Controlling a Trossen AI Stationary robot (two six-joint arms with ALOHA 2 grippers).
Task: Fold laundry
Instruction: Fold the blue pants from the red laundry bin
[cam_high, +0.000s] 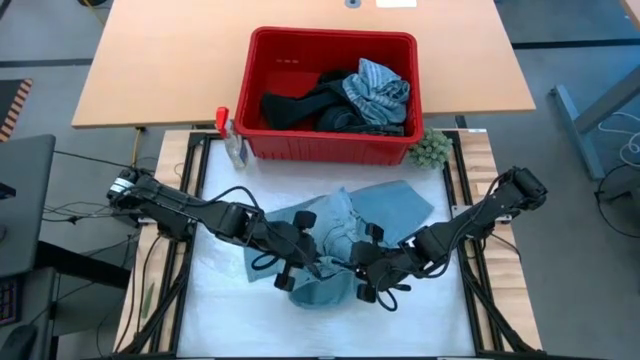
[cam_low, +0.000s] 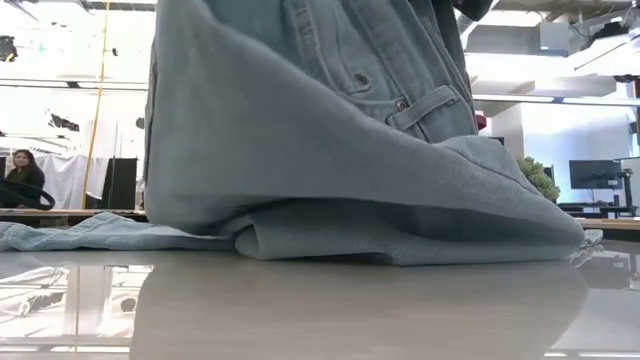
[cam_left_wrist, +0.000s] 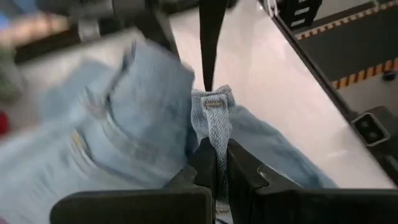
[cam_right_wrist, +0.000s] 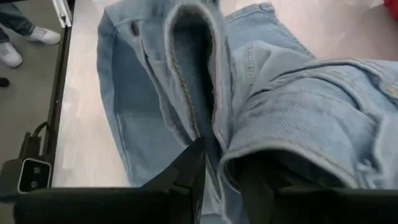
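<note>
A light blue denim garment (cam_high: 385, 205) of the laundry lies bunched in the middle of the white table. Its middle is raised in a hump (cam_low: 300, 130) and its lower folds rest on the table. My left gripper (cam_high: 303, 262) is shut on the garment from the left. My right gripper (cam_high: 368, 272) stands at the hump's right side. Its fingers are apart, with a thick fold of denim (cam_right_wrist: 227, 162) between them. More laundry, dark and grey-blue striped (cam_high: 375, 90), lies in the red basket (cam_high: 270, 45). My left gripper pinches a narrow denim strip like a belt loop at the garment's edge (cam_left_wrist: 214, 134) between its two fingers (cam_left_wrist: 239, 168). The strip stands up out of the fingers, and the cloth beside it is lifted off the table. My right gripper has the rolled denim edge (cam_right_wrist: 231, 163) between its parted fingers (cam_right_wrist: 189, 171); whether they touch it I cannot tell.
The red basket stands at the table's far edge, with a spray bottle (cam_high: 233, 140) at its left corner and a green fuzzy ball (cam_high: 430, 148) at its right. Black rails (cam_high: 462, 200) run along both sides of the table. A person sits in the room behind (cam_low: 22, 172).
</note>
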